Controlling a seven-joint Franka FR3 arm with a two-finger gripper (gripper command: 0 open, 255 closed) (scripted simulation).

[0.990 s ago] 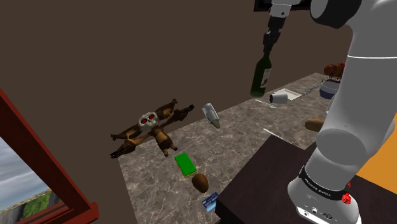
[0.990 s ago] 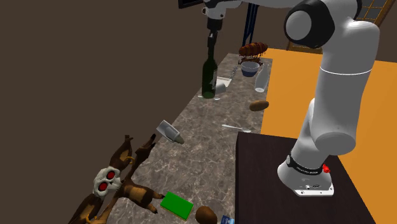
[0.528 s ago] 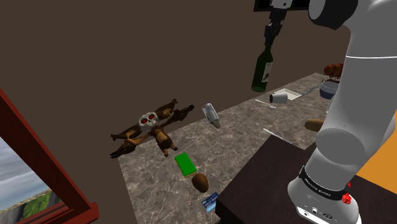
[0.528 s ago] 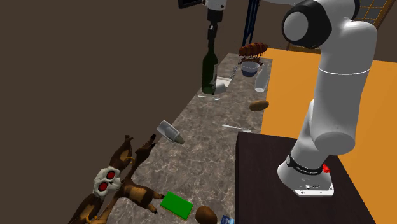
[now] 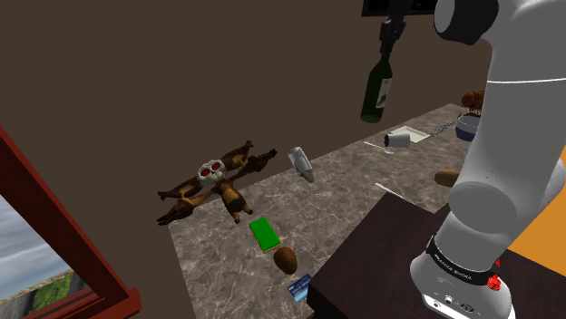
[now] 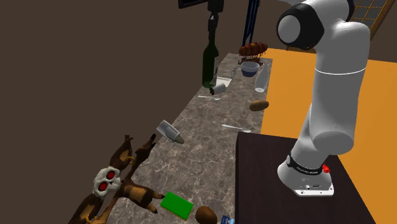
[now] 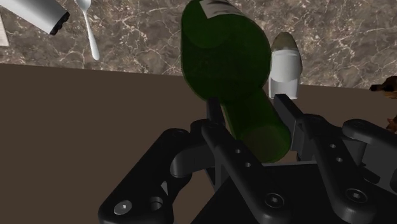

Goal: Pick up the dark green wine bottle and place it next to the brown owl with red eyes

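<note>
wine bottle [image 5: 375, 88] hangs by its neck in the claw [image 5: 390, 41], clear above the far end of the worktop [image 5: 345, 172]. canister [image 5: 396, 140] lies on its side on the worktop near below it, spoon [image 7: 89, 28] beside the canister. owl [image 5: 214, 181] lies at the shoulder view's left, well apart from the bottle. tipped glass [image 5: 301, 164] lies between them. flat box [image 5: 264, 233] sits between owl and stand [image 5: 381, 245], round lump [image 5: 285, 259] just beside the box.

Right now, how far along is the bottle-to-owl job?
Done: the pick; the end effector is shut on the neck of the green wine bottle, which hangs clear of the counter. In hand: the carry. Left: cross to the distant brown owl and set it down beside.
</note>
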